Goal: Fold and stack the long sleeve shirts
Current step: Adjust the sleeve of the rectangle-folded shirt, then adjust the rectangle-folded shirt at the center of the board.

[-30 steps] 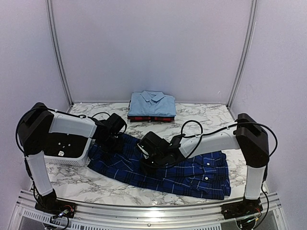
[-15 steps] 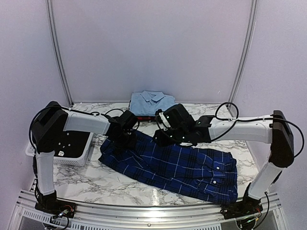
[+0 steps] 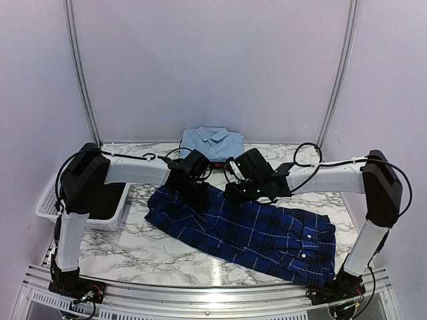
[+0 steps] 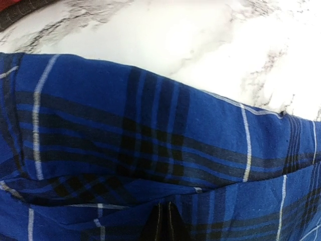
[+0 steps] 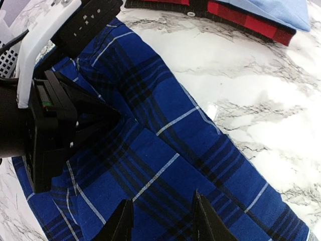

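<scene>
The navy plaid shirt (image 3: 253,230) lies spread across the marble table, buttons to the right. My left gripper (image 3: 195,192) is shut on a fold of it at its back left edge; in the left wrist view the fingertips (image 4: 163,224) pinch the cloth (image 4: 150,125). My right gripper (image 3: 238,195) is open just above the shirt's back edge, with the cloth (image 5: 165,150) showing between its fingers (image 5: 124,221). The light blue shirt (image 3: 212,141) lies folded on the folded red-and-black plaid shirt (image 5: 235,17) at the back.
A white slotted basket (image 3: 50,197) stands at the left, beside the left arm. The folded stack sits right behind both grippers. The left gripper's body (image 5: 50,125) is close to the right gripper's left side. Bare marble (image 3: 133,247) lies in front of the shirt.
Both grippers moved back and to the right. The left one dragged the navy shirt's left end with it, and the shirt shifted right. The right gripper left the shirt's middle for its back edge.
</scene>
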Tool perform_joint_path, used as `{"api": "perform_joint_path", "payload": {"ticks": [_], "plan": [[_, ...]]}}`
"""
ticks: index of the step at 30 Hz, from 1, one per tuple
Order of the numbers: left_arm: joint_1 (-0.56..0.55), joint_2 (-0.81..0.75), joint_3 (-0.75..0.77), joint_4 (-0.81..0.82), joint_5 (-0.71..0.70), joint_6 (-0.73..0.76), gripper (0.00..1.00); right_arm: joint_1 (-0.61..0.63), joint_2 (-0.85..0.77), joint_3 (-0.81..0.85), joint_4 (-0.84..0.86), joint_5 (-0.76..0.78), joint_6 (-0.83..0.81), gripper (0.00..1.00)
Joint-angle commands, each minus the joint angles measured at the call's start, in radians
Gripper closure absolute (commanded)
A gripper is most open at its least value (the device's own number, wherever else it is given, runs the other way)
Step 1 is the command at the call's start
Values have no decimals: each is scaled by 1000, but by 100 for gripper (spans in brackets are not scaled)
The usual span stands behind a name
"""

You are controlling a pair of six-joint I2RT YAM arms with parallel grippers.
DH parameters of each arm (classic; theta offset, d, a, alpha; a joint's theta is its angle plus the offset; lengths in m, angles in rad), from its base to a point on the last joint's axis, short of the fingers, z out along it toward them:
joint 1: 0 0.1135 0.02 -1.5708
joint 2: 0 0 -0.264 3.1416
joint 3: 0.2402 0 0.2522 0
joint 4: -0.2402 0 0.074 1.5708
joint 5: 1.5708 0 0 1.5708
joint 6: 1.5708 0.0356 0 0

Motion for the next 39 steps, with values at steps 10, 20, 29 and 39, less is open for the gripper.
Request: {"api": "perform_joint_path", "payload": {"ticks": [10,20,29,39], "plan": [[33,-280,-277,-36,-66,-107,93,4,134,156,13,-43,-58,64],[19,-398,-466,4,-57,-167,92,-15,112,158,93,19,-56,53],[55,-342,-534,19,-154,-185,92,-108,152,239,113,8,-71,51],[192,-251,-456,16,-145,-120,92,-258,172,228,163,-259,-19,52]]}}
